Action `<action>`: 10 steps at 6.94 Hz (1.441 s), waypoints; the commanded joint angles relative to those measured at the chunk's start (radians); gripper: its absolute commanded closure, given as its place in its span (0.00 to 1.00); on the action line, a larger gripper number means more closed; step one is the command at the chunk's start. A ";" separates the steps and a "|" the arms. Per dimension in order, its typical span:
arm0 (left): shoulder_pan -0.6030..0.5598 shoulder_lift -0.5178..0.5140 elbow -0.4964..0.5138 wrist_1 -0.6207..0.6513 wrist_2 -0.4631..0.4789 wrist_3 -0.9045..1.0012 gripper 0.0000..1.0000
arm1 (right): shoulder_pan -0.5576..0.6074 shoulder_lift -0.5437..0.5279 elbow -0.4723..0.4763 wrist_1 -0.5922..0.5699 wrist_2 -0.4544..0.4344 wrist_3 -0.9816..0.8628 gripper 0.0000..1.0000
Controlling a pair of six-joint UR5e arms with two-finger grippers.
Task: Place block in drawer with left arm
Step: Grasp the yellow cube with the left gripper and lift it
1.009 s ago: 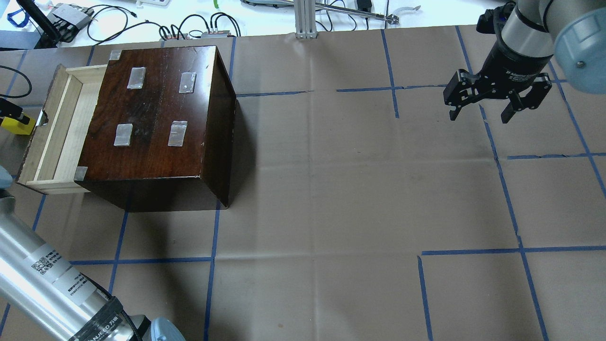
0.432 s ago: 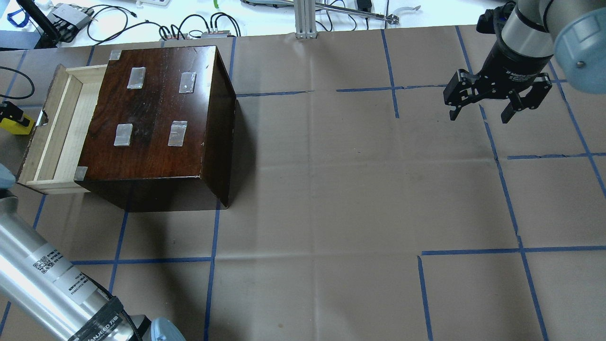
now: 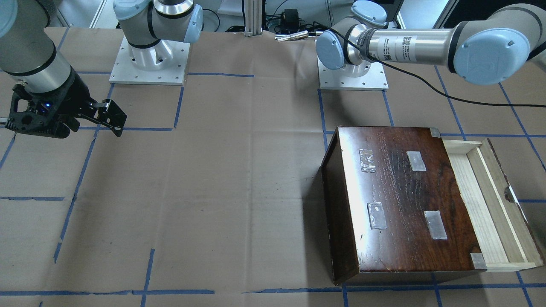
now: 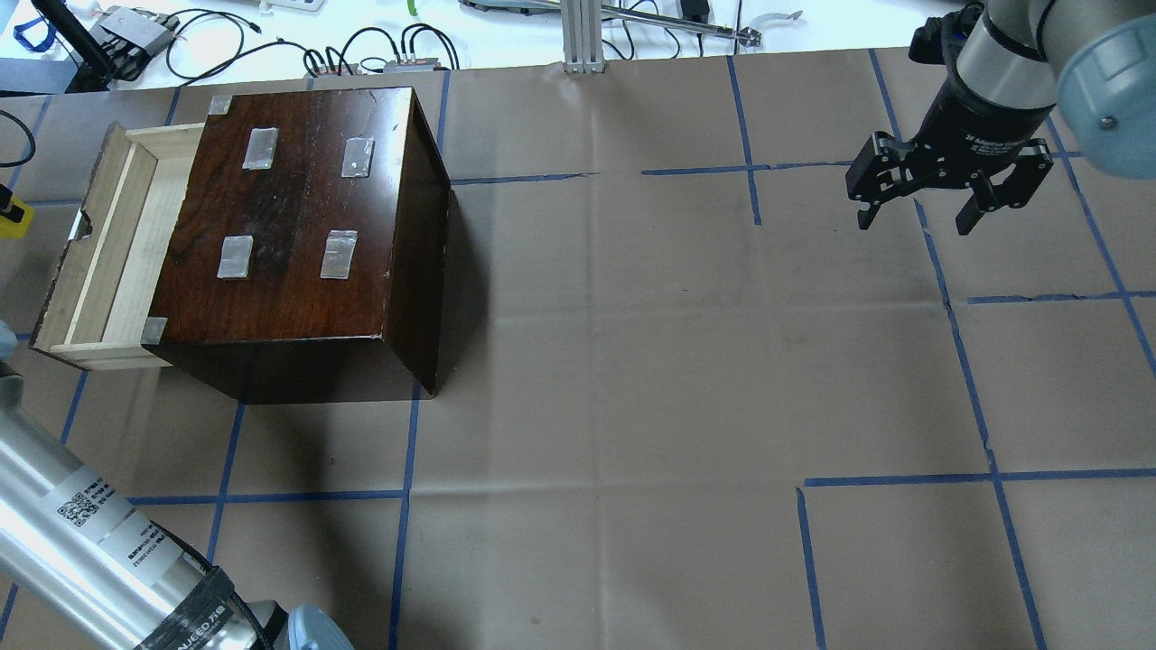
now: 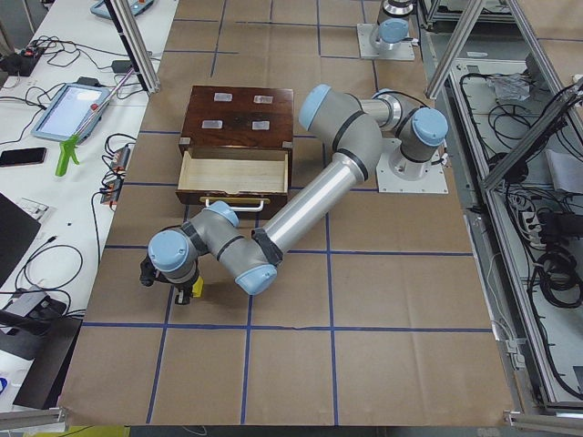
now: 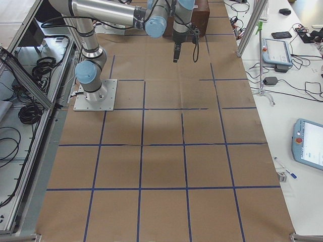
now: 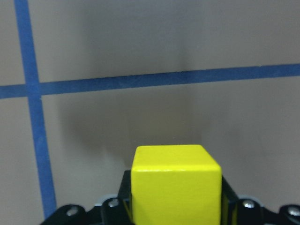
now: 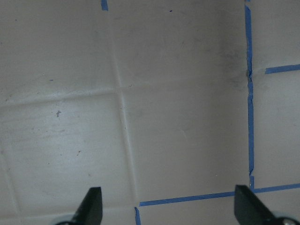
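Note:
The yellow block (image 7: 176,185) sits between the fingers of my left gripper (image 7: 176,208), which is shut on it just above the brown paper. In the overhead view only a sliver of the block (image 4: 9,219) shows at the left edge, left of the drawer's notched front. In the exterior left view the block (image 5: 196,289) and left gripper (image 5: 185,291) are in front of the box, well away from it. The pale wooden drawer (image 4: 108,244) stands pulled out of the dark-brown box (image 4: 298,217) and is empty. My right gripper (image 4: 915,223) is open and empty, far to the right.
Cables and small devices (image 4: 361,50) lie along the table's far edge beside an aluminium post (image 4: 582,36). Blue tape lines cross the brown paper. The left arm's silver link (image 4: 72,533) crosses the overhead view's lower left corner.
The left gripper has closed on the yellow block and lifted it a little. The right arm has not moved.

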 commanded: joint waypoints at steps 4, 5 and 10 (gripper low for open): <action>-0.003 0.310 -0.230 -0.128 0.020 -0.014 0.65 | 0.000 0.000 0.000 0.000 0.000 0.001 0.00; -0.014 0.398 -0.362 -0.113 0.020 -0.062 0.65 | 0.000 0.000 0.000 0.000 0.000 0.000 0.00; -0.173 0.652 -0.659 -0.060 0.017 -0.320 0.65 | 0.000 0.001 0.000 0.000 0.000 0.000 0.00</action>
